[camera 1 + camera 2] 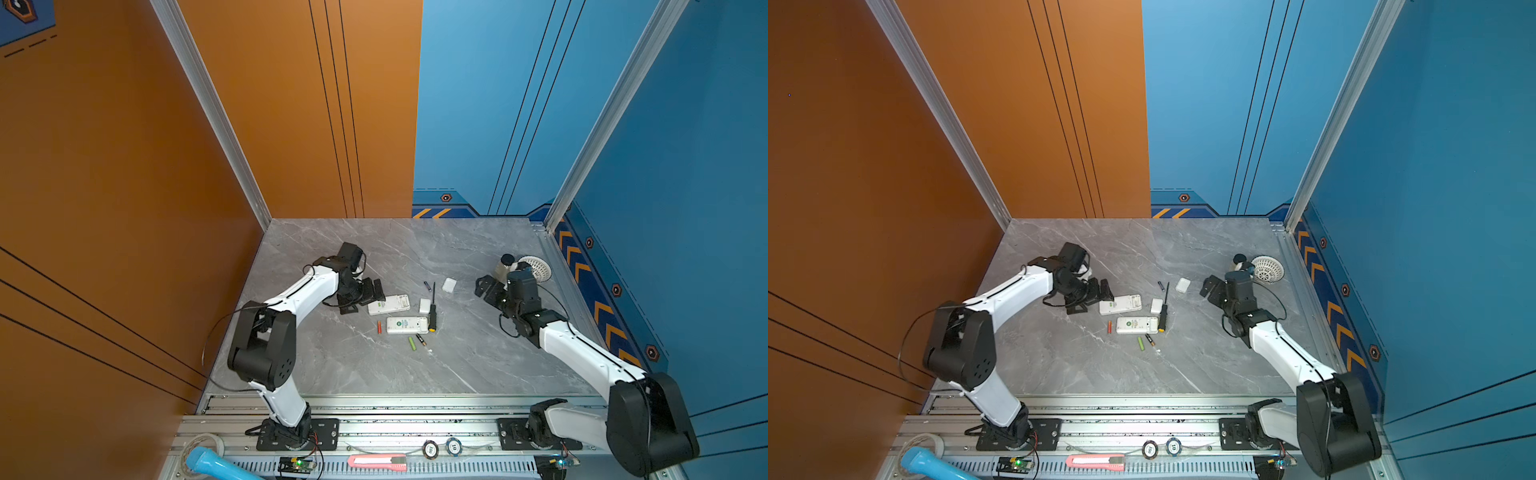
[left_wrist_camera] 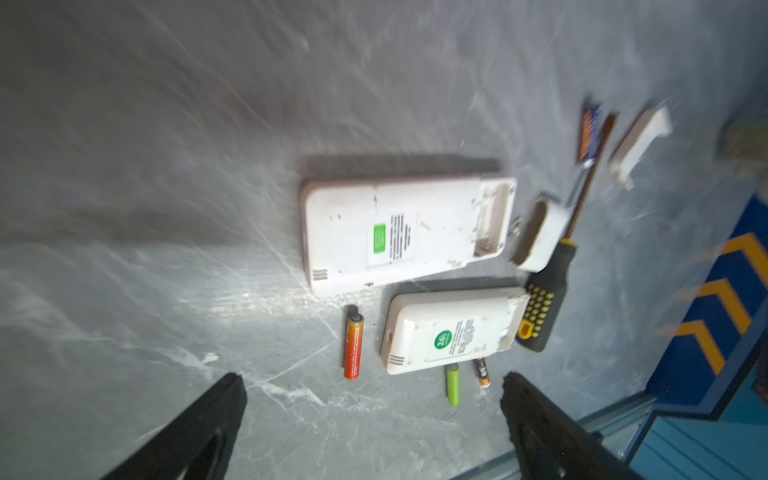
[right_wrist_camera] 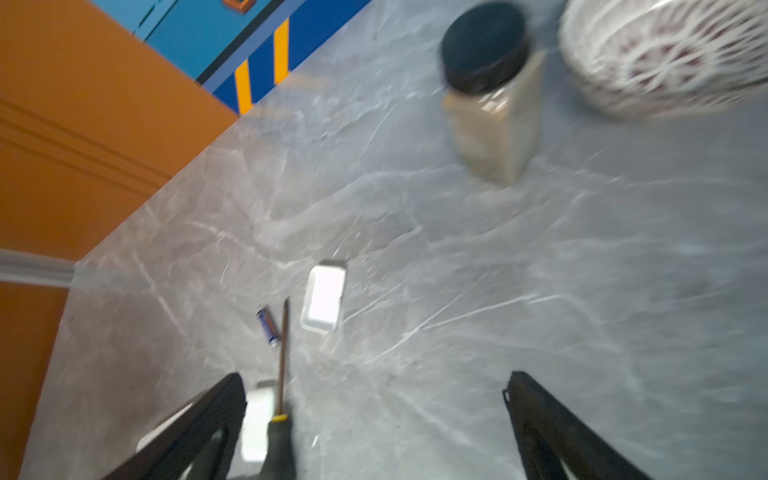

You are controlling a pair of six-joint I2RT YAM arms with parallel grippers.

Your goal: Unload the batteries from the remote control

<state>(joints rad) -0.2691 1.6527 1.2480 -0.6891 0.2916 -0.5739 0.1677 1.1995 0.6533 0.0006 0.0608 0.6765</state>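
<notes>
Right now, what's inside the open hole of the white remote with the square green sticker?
The compartment of that remote holds no battery that shows, only bare white plastic. The wrist view is blurred, so small metal contacts cannot be made out.

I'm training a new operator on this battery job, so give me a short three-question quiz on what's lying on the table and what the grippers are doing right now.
1. True or false: the left gripper and the right gripper are both open and hold nothing.
2. Which one lies beside the shaft of the screwdriver, apart from the other three? A) the lime green one B) the red-orange one C) the dark blue battery
3. How many batteries lie loose on the table?
Key: 1 true; 2 C; 3 four.
</notes>
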